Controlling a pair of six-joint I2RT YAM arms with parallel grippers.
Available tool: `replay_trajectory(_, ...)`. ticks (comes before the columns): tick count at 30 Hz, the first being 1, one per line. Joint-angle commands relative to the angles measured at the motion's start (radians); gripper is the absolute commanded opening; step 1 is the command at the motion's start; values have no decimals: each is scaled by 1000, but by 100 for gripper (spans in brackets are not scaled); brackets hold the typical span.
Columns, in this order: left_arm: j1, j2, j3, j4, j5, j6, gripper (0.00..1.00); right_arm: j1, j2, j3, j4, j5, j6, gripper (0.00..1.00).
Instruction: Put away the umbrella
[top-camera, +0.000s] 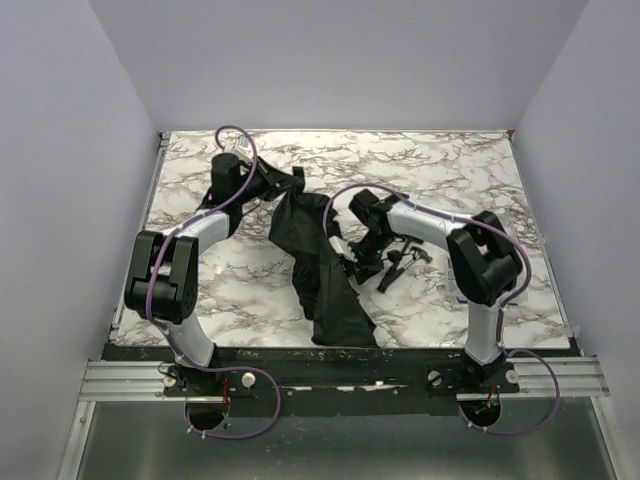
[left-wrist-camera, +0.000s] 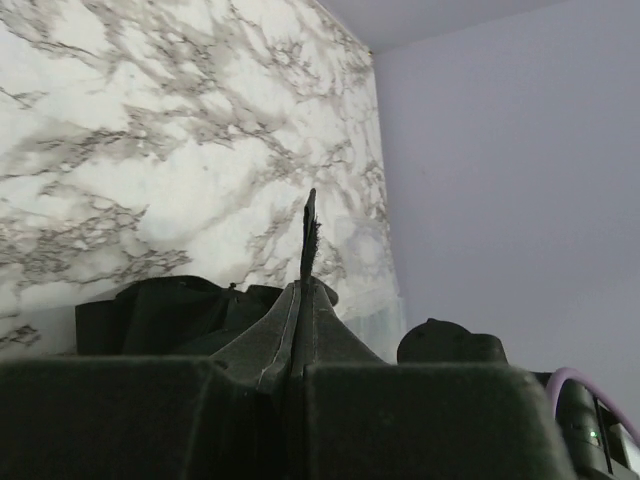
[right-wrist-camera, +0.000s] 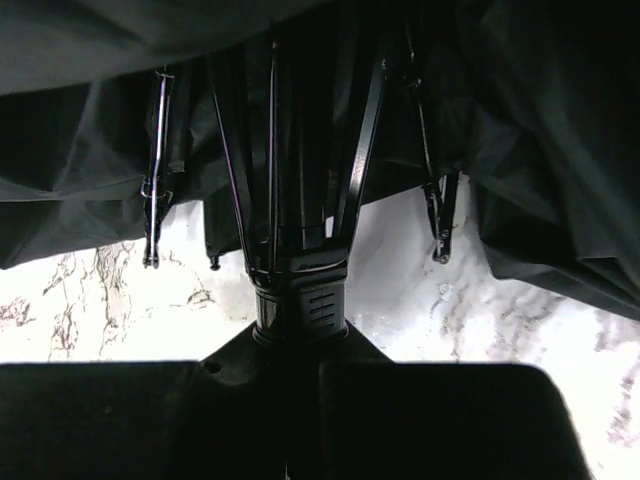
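The umbrella (top-camera: 325, 270) is a limp black bundle of fabric lying across the middle of the marble table. My left gripper (top-camera: 288, 186) is shut on the far top end of its fabric. In the left wrist view a thin black strip of it (left-wrist-camera: 308, 235) sticks up between the closed fingers (left-wrist-camera: 250, 340). My right gripper (top-camera: 358, 248) is at the umbrella's right side, shut on its shaft hub. In the right wrist view the ribbed black hub (right-wrist-camera: 300, 295) sits between the jaws, the thin ribs (right-wrist-camera: 232, 150) fan upward, and the canopy (right-wrist-camera: 540, 130) hangs above.
Small black tool-like objects (top-camera: 402, 262) lie just right of the right gripper. The marble tabletop (top-camera: 450, 170) is boxed in by lilac walls on three sides. The arm bases sit on a black rail (top-camera: 330, 365) at the near edge.
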Motion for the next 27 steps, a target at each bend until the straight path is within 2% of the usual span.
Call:
replay_trajectory(1, 11, 38, 1, 6, 6, 110, 0, -34, 97, 79, -152, -143, -48, 0)
replay_trajectory(7, 11, 60, 23, 27, 49, 188, 0, -42, 239, 182, -252, -211, 39, 0)
replay_trajectory(14, 8, 19, 20, -4, 38, 357, 0, -49, 248, 169, -253, -227, 169, 0)
replay_trajectory(16, 4, -6, 11, 20, 47, 407, 0, -64, 266, 186, -277, -246, 209, 0)
replay_trajectory(21, -20, -78, -49, 148, 112, 594, 0, -92, 367, 302, -453, -323, 184, 0)
replay_trajectory(27, -36, -79, -16, 62, 138, 737, 0, -131, 458, 404, -519, -388, 232, 0)
